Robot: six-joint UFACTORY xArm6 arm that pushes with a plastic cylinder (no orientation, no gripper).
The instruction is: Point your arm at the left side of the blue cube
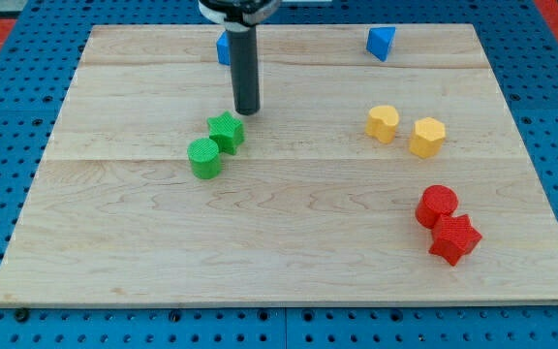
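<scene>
Resting on the wooden desk [289, 242], my tip [247, 111] sits just above the green star block [227, 131], which touches the green cylinder [203, 158]. No fingers here, just a rod, so no grip state to tell. Blue cube [223, 48] at view's top, partly hidden behind the rod. Blue wedge-like block [381, 43] top right. 2 yellow blocks [383, 123] [427, 137] right, 2 red blocks [438, 206] [455, 238] touching, lower right.

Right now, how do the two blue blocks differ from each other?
The blue block at the view's top left is mostly hidden behind the rod; the blue block at the view's top right shows whole, wedge-like. My tip is nearer the left one, below it. Both are blue, near the board's top edge.
</scene>
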